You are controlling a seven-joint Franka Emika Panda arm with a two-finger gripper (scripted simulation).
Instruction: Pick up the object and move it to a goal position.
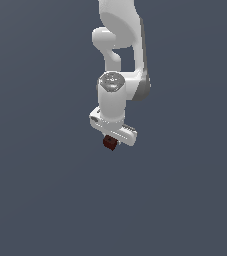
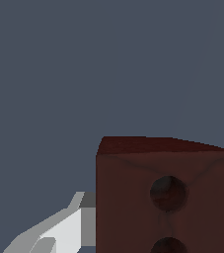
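Note:
The object (image 1: 109,144) is a small dark reddish-brown block hanging just under the white hand of the arm, in the middle of the exterior view. My gripper (image 1: 111,139) is shut on it. In the wrist view the object (image 2: 133,197) fills much of the picture, with dark round holes on the face toward the camera. One white and grey finger (image 2: 69,227) lies flat against the block's side. The other finger is out of that view.
The white arm (image 1: 120,50) comes down from the upper middle of the exterior view. Around it there is only a uniform dark blue-grey surface (image 1: 35,190). No goal marker shows in either view.

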